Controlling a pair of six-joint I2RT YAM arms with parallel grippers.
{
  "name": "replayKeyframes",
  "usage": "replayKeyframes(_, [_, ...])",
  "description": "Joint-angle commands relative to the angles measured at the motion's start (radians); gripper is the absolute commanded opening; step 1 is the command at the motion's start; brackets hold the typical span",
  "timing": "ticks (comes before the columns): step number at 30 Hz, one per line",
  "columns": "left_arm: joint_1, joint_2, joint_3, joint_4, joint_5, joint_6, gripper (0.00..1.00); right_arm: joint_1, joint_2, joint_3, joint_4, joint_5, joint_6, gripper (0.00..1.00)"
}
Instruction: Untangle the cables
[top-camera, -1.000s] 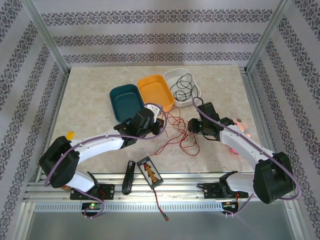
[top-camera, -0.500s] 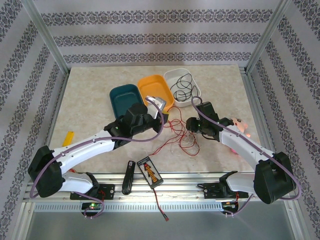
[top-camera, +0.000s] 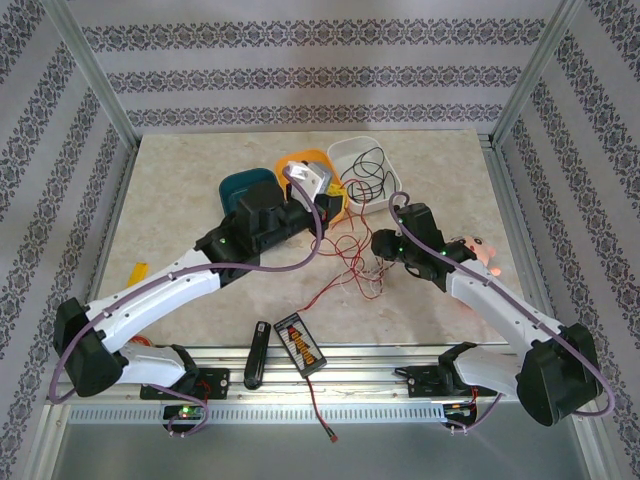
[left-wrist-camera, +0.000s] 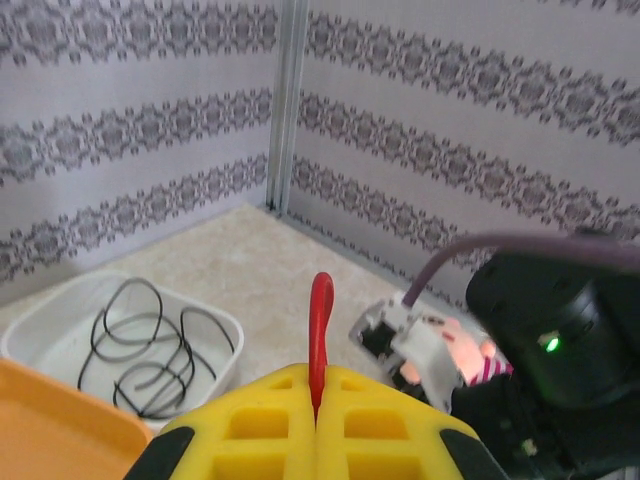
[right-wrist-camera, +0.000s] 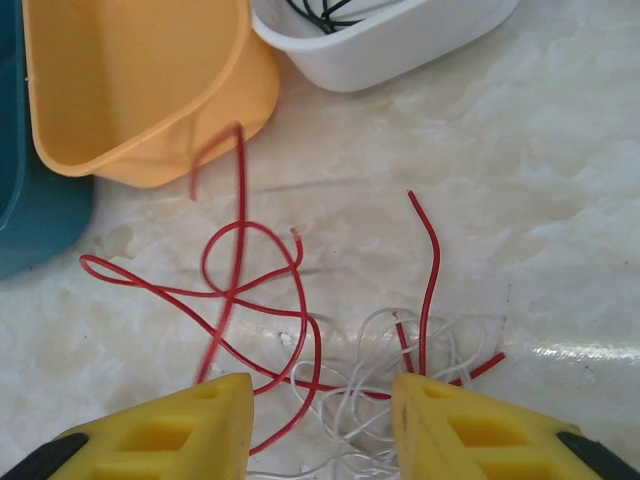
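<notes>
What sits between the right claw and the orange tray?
Right wrist view: red cable loops on the tabletop, between right claw and orange tray; white cable tangle lies between the fingers.

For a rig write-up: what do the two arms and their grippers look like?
The left arm and right arm have white shells, black joints and a lilac cable along each. The left gripper and right gripper have yellow fingers with rectangular recesses and black bases. A green light glows on the right wrist.
</notes>
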Motion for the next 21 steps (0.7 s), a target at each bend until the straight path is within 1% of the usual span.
replayKeyframes(1, [-0.014,-0.049,0.069,0.003,0.002,0.032,0.00,-0.001,-0.029,-0.029,0.006,0.044,0.001,0.41])
replayKeyframes(4, [-0.014,-0.052,0.112,-0.007,0.012,0.033,0.00,-0.002,-0.039,-0.043,0.030,0.027,0.006,0.41])
replayKeyframes(8, [-0.014,-0.032,0.169,-0.016,-0.008,0.039,0.00,0.000,-0.058,-0.058,0.061,0.007,0.010,0.41])
replayKeyframes(13, [-0.014,0.017,0.245,-0.048,-0.033,0.039,0.00,0.012,-0.129,-0.099,0.125,-0.022,-0.007,0.41])
replayKeyframes(15, [-0.014,0.033,0.257,-0.050,-0.042,0.033,0.00,0.027,-0.178,-0.132,0.184,-0.033,-0.016,0.42])
replayKeyframes(18, [-0.014,0.055,0.262,-0.048,-0.039,0.025,0.00,0.062,-0.240,-0.195,0.312,-0.040,-0.023,0.49])
replayKeyframes(21, [-0.014,0.075,0.275,-0.046,-0.034,0.008,0.00,0.106,-0.247,-0.223,0.392,-0.016,-0.038,0.51])
